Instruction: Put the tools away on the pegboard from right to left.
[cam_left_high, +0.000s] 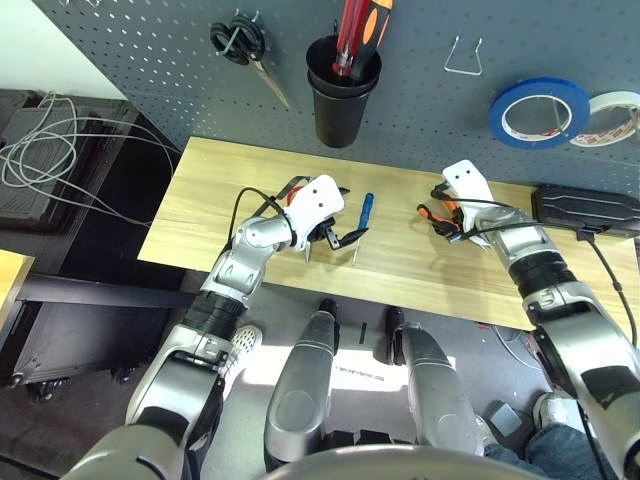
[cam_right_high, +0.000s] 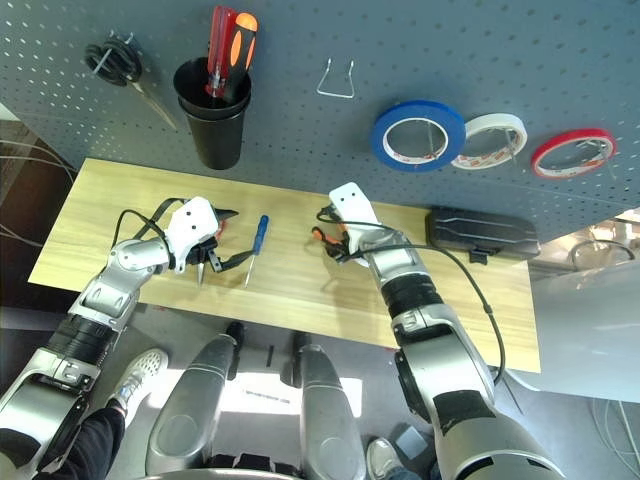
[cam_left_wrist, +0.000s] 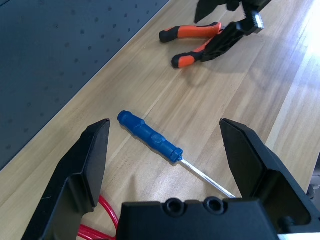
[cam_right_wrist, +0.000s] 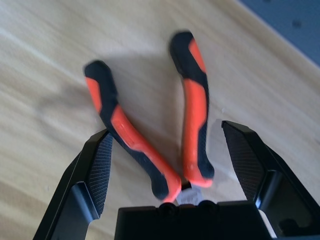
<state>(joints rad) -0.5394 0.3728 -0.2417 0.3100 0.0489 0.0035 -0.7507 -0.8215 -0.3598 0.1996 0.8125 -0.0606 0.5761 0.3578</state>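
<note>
The blue tape roll (cam_right_high: 418, 135) hung on the pegboard (cam_right_high: 520, 60), with a white tape roll (cam_right_high: 492, 137) and a red tape roll (cam_right_high: 572, 151) to its right. The pliers (cam_right_wrist: 150, 125) lay flat on the wooden table (cam_left_high: 420, 265), handles spread apart. The right gripper (cam_right_wrist: 170, 165) stood over them with its jaws wide open, one finger on either side of the handles, gripping nothing. The screwdriver (cam_left_wrist: 150, 136) lay on the table near the middle, blue handle toward the pegboard. The left gripper (cam_left_wrist: 165, 160) was just beside it, jaws open and empty, the screwdriver lying between the fingers in the left wrist view. The red-handled scissors (cam_left_wrist: 97, 220) lay under the left gripper, mostly hidden. Black-handled scissors (cam_left_high: 243, 45) hung on a hook at the upper left, beside a black cup (cam_left_high: 342, 95) holding a red tool.
</note>
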